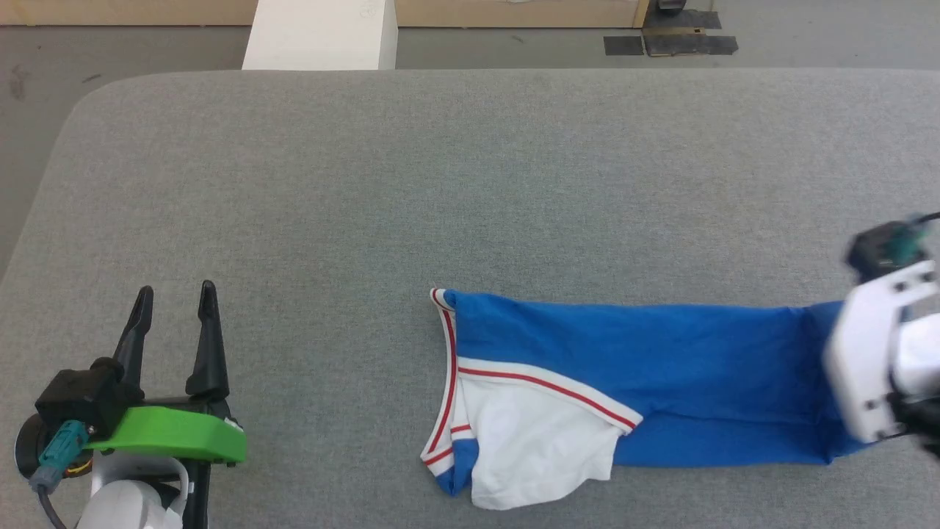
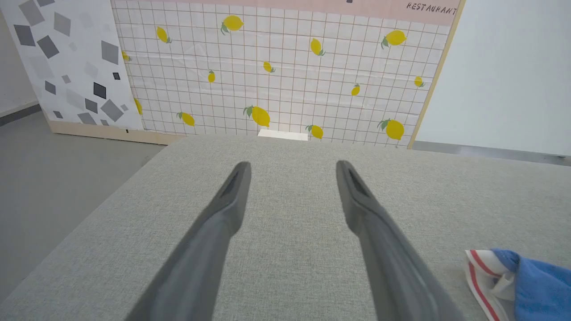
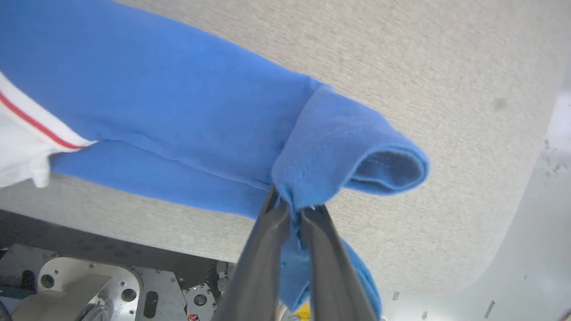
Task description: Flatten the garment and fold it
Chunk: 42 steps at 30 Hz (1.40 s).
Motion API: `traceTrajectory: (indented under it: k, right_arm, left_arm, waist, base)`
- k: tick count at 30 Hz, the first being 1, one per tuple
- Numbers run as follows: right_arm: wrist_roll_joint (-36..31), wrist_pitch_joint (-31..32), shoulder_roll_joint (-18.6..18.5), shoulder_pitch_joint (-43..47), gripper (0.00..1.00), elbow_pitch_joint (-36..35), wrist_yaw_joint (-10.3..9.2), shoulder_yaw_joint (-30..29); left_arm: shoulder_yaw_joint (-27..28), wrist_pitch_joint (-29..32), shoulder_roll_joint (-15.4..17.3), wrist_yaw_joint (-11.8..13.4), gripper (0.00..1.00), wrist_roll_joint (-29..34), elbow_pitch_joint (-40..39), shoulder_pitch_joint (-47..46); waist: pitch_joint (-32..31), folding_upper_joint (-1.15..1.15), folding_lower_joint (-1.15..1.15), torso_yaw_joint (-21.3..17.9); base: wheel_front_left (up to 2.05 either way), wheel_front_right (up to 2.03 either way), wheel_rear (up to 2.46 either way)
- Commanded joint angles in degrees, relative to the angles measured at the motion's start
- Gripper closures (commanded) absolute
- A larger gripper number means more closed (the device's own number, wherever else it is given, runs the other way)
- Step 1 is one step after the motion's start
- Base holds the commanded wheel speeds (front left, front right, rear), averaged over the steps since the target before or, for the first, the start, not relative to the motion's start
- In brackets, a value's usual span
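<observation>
Blue T-shirt (image 1: 646, 345) lies stretched along the grey table (image 1: 367, 184) (white sleeve (image 1: 529, 441) uppermost). Right gripper (image 3: 292, 207) pinches its blue end; left gripper (image 1: 176, 294), well apart, gapes empty.

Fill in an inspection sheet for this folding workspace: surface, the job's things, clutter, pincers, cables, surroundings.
Surface: grey fabric-covered table with a rounded corner.
Job's things: blue garment lies as a long narrow band, with a white, red-striped sleeve at one end.
Clutter: nothing seen.
Pincers: left pincer is open over the table, apart from the garment. Right pincer is shut on the garment's blue hemmed end, which curls over.
Cables: cable with a teal plug at the left wrist.
Surroundings: white block beyond the table; lemon-patterned panel; grey floor.
</observation>
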Motion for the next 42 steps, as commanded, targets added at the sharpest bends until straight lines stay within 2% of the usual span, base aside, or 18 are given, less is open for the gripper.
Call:
traceTrajectory:
  k: [1, 8, 16, 22, 30, 31, 32, 33, 36, 42]
  right_arm:
    - [1.0, 0.3, 1.5, 0.1, 1.0, -1.4, -0.1, 2.1]
    - [3.8, -5.0, 7.2, -2.5, 1.0, -1.1, -0.1, 12.9]
    - [4.3, -16.3, 14.3, -7.5, 1.0, 8.1, -0.1, 21.3]
    - [2.8, -22.6, 19.0, -9.2, 1.0, 17.3, -0.1, 23.3]
    - [0.4, -33.5, 23.3, -9.1, 1.0, 31.1, -0.1, 20.6]
    - [0.0, -34.9, 23.5, -9.2, 0.84, 32.4, -0.1, 20.5]
    - [-0.3, -36.2, 23.7, -9.3, 0.36, 33.8, -0.1, 20.8]
    - [-0.3, -37.0, 23.8, -9.5, 0.0, 34.8, -0.1, 20.9]
    - [2.4, -39.1, 24.0, -10.1, 0.0, 36.0, -0.1, 23.0]
    - [9.7, -42.5, 24.0, -12.4, 0.0, 32.7, -0.1, 30.6]
  left_arm:
    - [0.0, 0.0, -0.3, 0.5, 0.0, -0.8, 0.1, 0.6]
    - [-0.5, 0.0, -0.7, 0.4, 0.0, -1.4, 0.6, 0.7]
    - [-1.0, 0.0, -0.9, 0.3, 0.0, -1.9, 1.0, 1.3]
    - [-1.5, -0.1, -1.1, 0.2, 0.0, -2.1, 1.5, 1.1]
    - [-1.9, -0.3, -1.8, 0.3, 0.0, -2.7, 2.3, 1.2]
    - [-2.0, -0.3, -1.8, 0.3, 0.0, -2.7, 2.4, 1.2]
    - [-2.0, -0.4, -1.9, 0.3, 0.0, -2.8, 2.6, 1.2]
    - [-2.1, -0.4, -2.0, 0.2, 0.0, -2.8, 2.7, 1.2]
    - [-2.4, -0.4, -2.1, 0.1, 0.0, -2.9, 3.2, 1.2]
    - [-3.1, -0.2, -2.1, 0.3, 0.0, -2.7, 4.1, 1.5]
  waist:
    - [0.0, 0.0, 0.0, 0.2]
    - [0.1, 0.0, 0.0, 2.2]
    - [0.4, 0.0, 0.0, 5.2]
    - [0.7, 0.0, 0.0, 7.0]
    - [1.2, 0.0, 0.0, 8.0]
    - [1.2, 0.0, 0.0, 8.1]
    - [1.2, 0.0, 0.0, 8.1]
    - [1.2, 0.0, 0.0, 8.1]
    - [0.6, 0.0, 0.0, 7.8]
    - [-1.4, 0.0, 0.0, 6.4]
  base:
    - [0.0, 0.0, 0.0]
    - [0.0, 0.0, 0.0]
    - [0.0, 0.0, 0.0]
    - [0.0, 0.0, 0.0]
    - [0.0, 0.0, 0.0]
    - [0.0, 0.0, 0.0]
    - [0.0, 0.0, 0.0]
    - [0.0, 0.0, 0.0]
    - [0.0, 0.0, 0.0]
    - [0.0, 0.0, 0.0]
